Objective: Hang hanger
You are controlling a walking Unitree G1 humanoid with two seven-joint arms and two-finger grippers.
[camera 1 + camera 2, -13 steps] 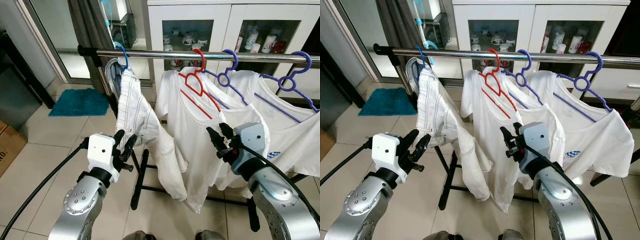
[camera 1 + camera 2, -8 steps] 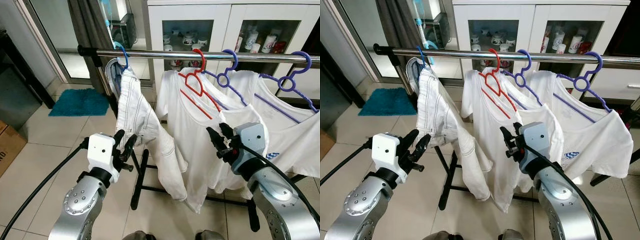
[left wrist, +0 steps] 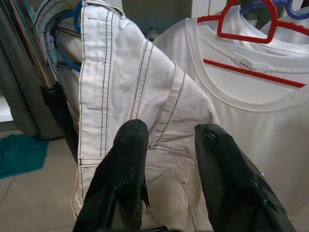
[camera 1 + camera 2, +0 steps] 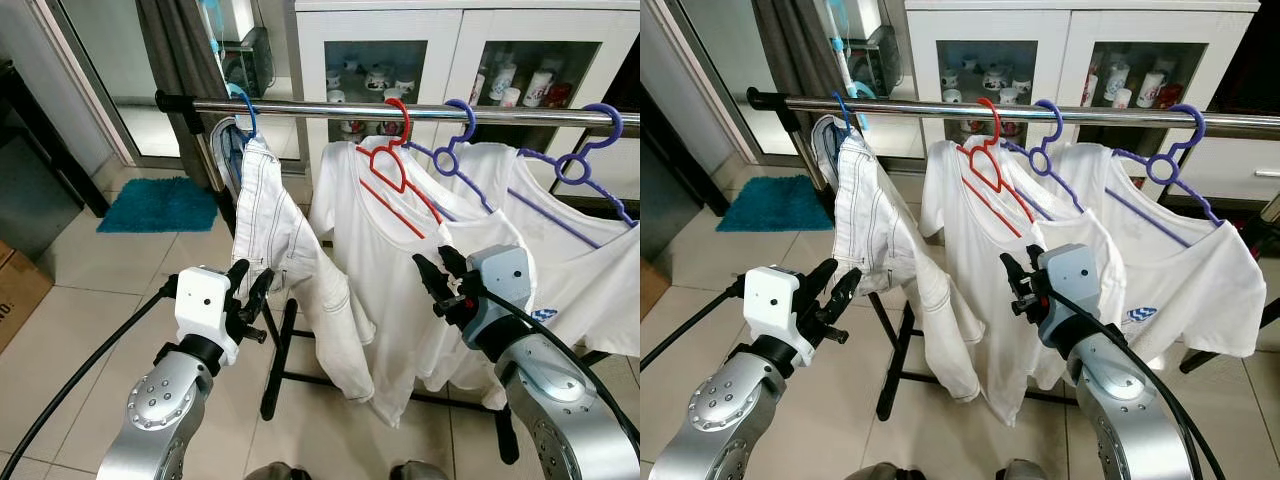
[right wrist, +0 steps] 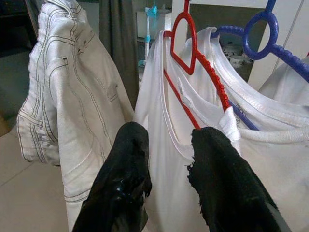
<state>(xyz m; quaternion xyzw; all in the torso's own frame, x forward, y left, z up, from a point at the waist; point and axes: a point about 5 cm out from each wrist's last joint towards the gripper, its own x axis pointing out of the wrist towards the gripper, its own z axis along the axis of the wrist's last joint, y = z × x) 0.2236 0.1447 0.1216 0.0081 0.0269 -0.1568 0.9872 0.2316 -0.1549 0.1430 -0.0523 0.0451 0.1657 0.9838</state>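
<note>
Nothing has moved since the earlier frames; our arms are as they were. We see the red hanger (image 4: 397,160) hooked on the steel rail (image 4: 330,108), carrying a white T-shirt (image 4: 375,260). Beside it on our left, white jeans (image 4: 285,260) hang from a blue hanger (image 4: 243,105); on our right, two purple hangers (image 4: 455,135) hold more white shirts. Our left gripper (image 4: 250,288) is raised before the jeans, fingers apart and empty. Our right gripper (image 4: 438,272) hovers in front of the T-shirt, also spread and empty. Our right wrist view shows the red hanger's ridged arm (image 5: 212,77), which the head views do not resolve. Behind stands a glass cabinet (image 4: 370,70); a teal mat (image 4: 160,205) lies on the tiles.
</note>
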